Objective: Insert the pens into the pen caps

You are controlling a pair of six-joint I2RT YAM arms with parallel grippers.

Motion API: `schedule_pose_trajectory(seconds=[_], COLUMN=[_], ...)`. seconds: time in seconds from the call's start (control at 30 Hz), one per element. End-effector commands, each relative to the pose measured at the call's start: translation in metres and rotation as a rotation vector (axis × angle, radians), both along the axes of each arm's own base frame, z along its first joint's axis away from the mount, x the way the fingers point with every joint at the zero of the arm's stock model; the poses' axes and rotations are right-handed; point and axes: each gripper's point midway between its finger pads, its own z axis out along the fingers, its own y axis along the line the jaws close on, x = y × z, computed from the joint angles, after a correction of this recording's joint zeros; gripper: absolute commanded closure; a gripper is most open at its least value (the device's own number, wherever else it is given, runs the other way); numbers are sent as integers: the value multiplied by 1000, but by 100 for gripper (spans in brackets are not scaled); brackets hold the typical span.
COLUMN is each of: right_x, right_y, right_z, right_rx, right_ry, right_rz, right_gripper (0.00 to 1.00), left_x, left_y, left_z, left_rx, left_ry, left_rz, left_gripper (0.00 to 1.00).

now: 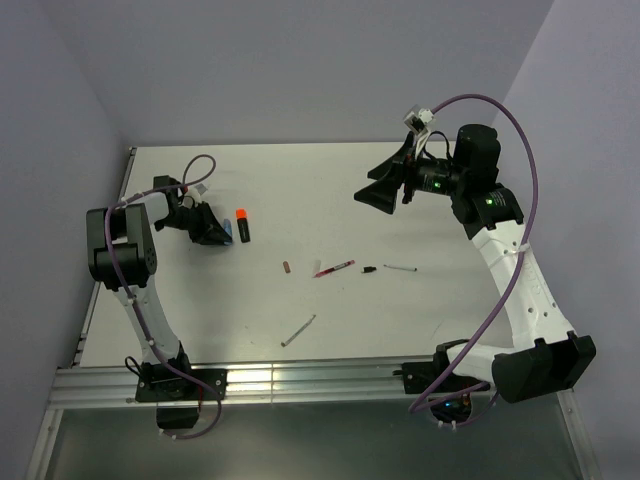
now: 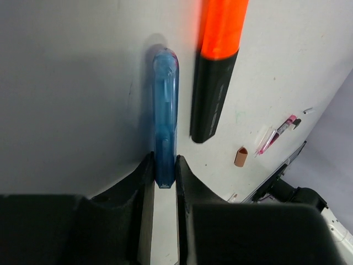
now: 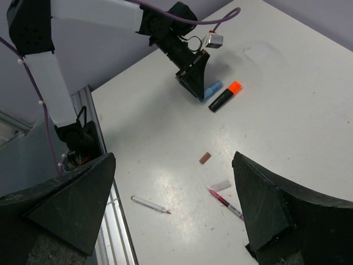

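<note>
My left gripper (image 2: 164,167) is shut on the near end of the light-blue marker (image 2: 165,110), which lies on the table at the left (image 1: 229,234). Beside it lies the stubby black marker with the orange end (image 2: 212,83). A dark red cap (image 1: 286,267), a red pen (image 1: 334,268), a black cap (image 1: 369,269) and a white pen (image 1: 400,268) are strung across the middle. The grey pen (image 1: 298,330) lies nearer the front. My right gripper (image 3: 174,165) hangs open above the table with nothing between its fingers, further back than the dark red cap (image 3: 205,158) and the red pen (image 3: 226,204).
The white table (image 1: 300,190) ends at an aluminium rail (image 1: 300,380) along the front and another down the left side (image 3: 118,221). Purple walls close in at the back and both sides. A pale clear cap (image 3: 220,185) lies at the red pen's tip.
</note>
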Motion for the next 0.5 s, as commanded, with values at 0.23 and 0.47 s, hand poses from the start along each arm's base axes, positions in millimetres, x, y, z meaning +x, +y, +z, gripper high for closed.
schedule_pose_trajectory(seconds=[0.23,0.47], right_x=[-1,3], right_y=[-4,-3], right_z=[4,4], right_rx=[-17,-23], right_ry=[-46,-43], right_rz=[-4,-2], right_gripper=[9,10], left_x=[25,15], left_y=[-20,-35], left_z=[-13,-22], left_rx=[-21,-47], left_ry=[-24,31], left_rz=[-178,-200], left_gripper=[100,98])
